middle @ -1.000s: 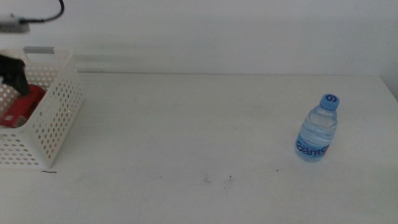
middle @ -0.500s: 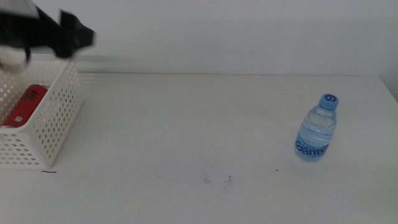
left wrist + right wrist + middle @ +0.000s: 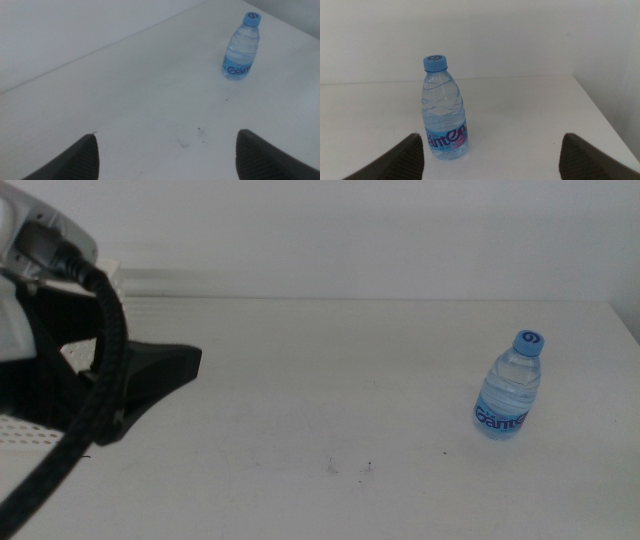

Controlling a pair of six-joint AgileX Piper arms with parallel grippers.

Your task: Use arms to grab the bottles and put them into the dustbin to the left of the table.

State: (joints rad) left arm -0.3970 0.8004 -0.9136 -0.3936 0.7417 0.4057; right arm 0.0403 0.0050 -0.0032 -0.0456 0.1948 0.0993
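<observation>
Blue-capped water bottle (image 3: pixel 509 387) stands upright on the white worktop (image 3: pixel 330 380), over at the right end near the far right corner, long axis vertical, nothing touching it.

Left gripper (image 3: pixel 150 375) sits at the left side of the middle view, in front of the dustbin (image 3: pixel 30 430), which is mostly hidden behind the arm and its black cable. Its jaws are spread wide with nothing between them. Bottle is well apart from it, across most of the worktop.

Right gripper (image 3: pixel 492 155) isn't visible in the middle view at all. Its wrist camera has the bottle close, upright and off-centre between two partly open, empty jaws, well toward the left jaw. Judging by that, the right arm is the nearer one but not yet lined up on the bottle; lining up, then a straight advance with jaws closing across the body around the label band looks like the obvious grasp.

View differences:
- Middle view gives bottle position on the worktop and the left arm's spot by the dustbin, but nothing on the right arm.
- Right wrist view gives alignment and bottle detail.
- Left wrist view shows the bottle (image 3: pixel 241 46) small and far, confirming the gap.

Dustbin contents can't be seen.
</observation>
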